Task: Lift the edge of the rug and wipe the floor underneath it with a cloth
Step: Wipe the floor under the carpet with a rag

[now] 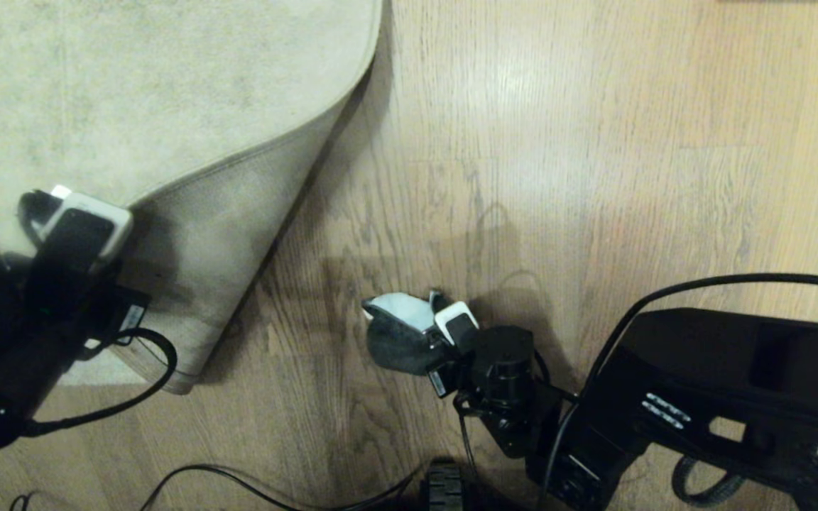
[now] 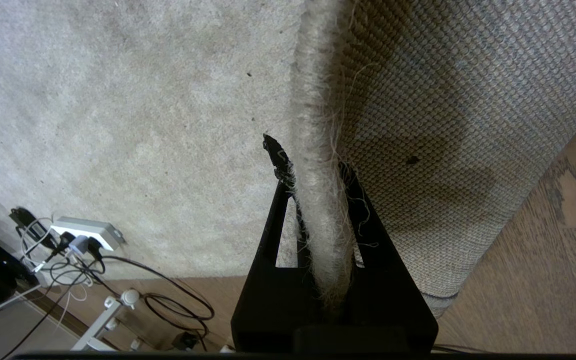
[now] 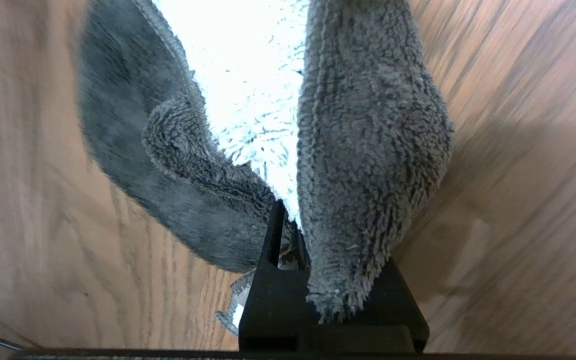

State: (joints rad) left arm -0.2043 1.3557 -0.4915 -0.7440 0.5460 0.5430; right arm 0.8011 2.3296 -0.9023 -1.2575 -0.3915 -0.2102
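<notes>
The rug (image 1: 132, 92) fills the far left of the scene, and its near right corner is folded up and back so the woven backing (image 2: 443, 125) is shown, with the edge pinched tight between the jaws of the left gripper (image 2: 318, 180) at the near left. Bare floor (image 1: 593, 142) is left exposed to the right of the fold. A bit further right and nearer, the cloth (image 1: 402, 333), dark grey with a pale patch, is clamped in the right gripper (image 3: 288, 225) and held low over the planks, with power strip (image 2: 85, 232) clutter seen past the rug.

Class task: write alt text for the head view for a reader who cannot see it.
The left hand holds a rug corner folded back, baring its woven underside. The right hand holds a grey cloth over the bare wooden floor beside it.
</notes>
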